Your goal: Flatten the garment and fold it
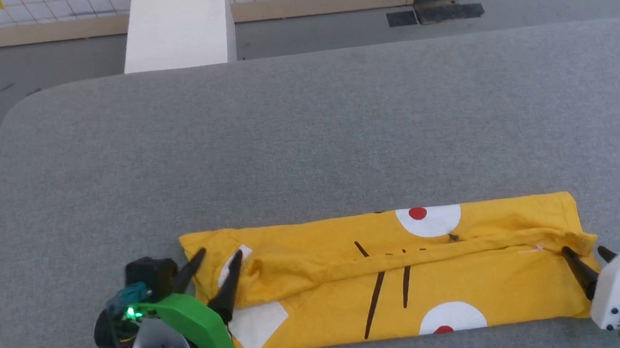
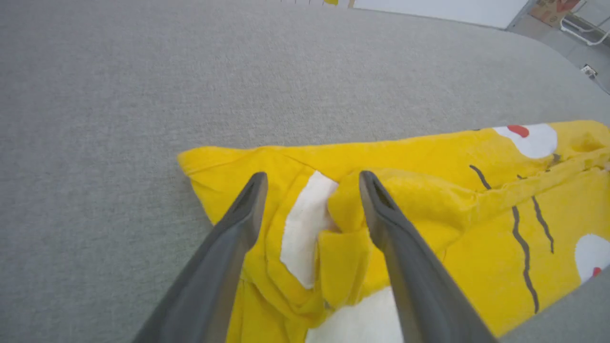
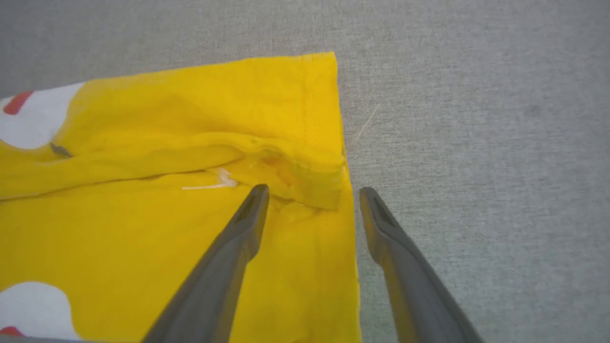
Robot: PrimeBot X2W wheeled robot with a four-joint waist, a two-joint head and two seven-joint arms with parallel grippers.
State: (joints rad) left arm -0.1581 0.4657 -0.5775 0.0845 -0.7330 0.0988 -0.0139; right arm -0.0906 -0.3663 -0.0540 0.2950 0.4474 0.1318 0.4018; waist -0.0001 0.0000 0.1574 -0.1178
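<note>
Yellow garment (image 1: 381,282) lies folded lengthwise, left gripper (image 1: 220,251) open over its bunched end, right gripper (image 1: 582,249) open astride its hem (neither holds cloth). Smooth the middle ridge before folding crosswise.

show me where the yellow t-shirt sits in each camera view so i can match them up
Head view: t-shirt lies along the bottom edge, between the left gripper and right gripper.
Left wrist view: t-shirt spreads from centre to lower right.
Right wrist view: t-shirt covers the left half.
Shared landmark: the white circle with red dot at its far edge.
</note>
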